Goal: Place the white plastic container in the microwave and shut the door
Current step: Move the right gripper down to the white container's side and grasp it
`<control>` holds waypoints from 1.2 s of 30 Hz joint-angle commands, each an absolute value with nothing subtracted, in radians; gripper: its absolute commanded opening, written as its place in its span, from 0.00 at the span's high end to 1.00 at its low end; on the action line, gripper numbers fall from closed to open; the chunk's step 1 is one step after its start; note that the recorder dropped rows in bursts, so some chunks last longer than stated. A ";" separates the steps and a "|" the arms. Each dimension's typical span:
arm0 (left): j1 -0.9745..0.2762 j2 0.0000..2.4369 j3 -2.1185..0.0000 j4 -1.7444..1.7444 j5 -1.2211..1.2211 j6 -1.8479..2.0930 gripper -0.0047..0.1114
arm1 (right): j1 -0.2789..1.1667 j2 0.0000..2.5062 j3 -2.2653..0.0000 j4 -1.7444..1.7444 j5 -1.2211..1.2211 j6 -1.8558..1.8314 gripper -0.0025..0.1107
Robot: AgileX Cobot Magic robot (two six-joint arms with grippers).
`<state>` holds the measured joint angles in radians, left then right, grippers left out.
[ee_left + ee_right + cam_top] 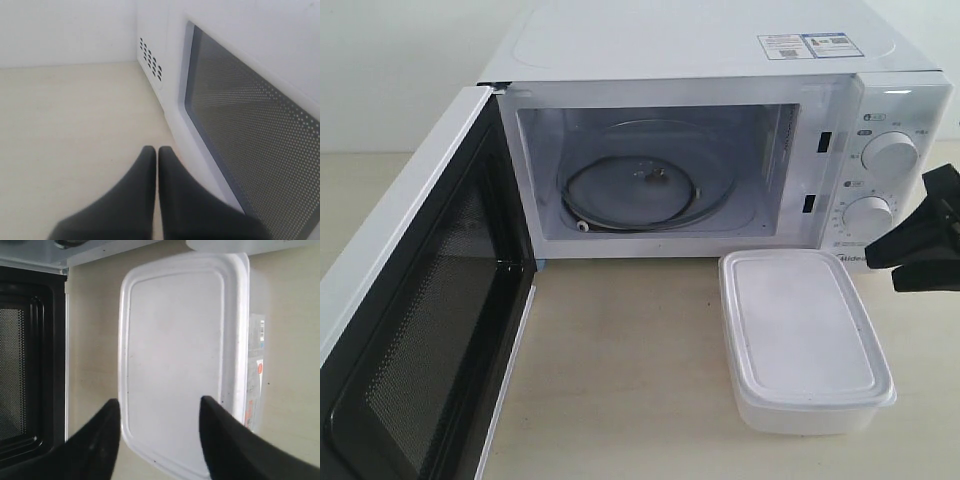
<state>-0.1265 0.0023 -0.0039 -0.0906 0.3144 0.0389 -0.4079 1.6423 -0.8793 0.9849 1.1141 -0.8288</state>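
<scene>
Nothing is done yet: the white plastic container [807, 340] sits on the counter [620, 380] at the exterior view's lower right, outside the microwave [720, 60], whose door [410, 330] gapes at left; the right arm's jaws hang spread over the container's lid, the left arm's jaws are pressed together, empty.

white plastic container [807, 335]: translucent plastic, matt frosted lid | microwave [700, 40]: smooth white shell, slight sheen | dials [890, 155], 3 o'clock of cavity: smooth white plastic | door [410, 330]: glossy black inner frame, dark perforated mesh | turntable [640, 185]: clear glass | table [620, 380]: pale, matt | left gripper [156, 152], right gripper [160, 410]: matt black
</scene>
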 commanded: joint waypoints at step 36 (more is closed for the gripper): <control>-0.123 0.000 0.000 -0.089 0.313 0.030 0.93 | -0.288 1.907 -0.888 0.989 0.902 -0.858 0.54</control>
<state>-0.1265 0.0023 -0.0039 -0.0906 0.3144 0.0389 -0.2902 1.9004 -0.8872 1.0078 0.9036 -0.8363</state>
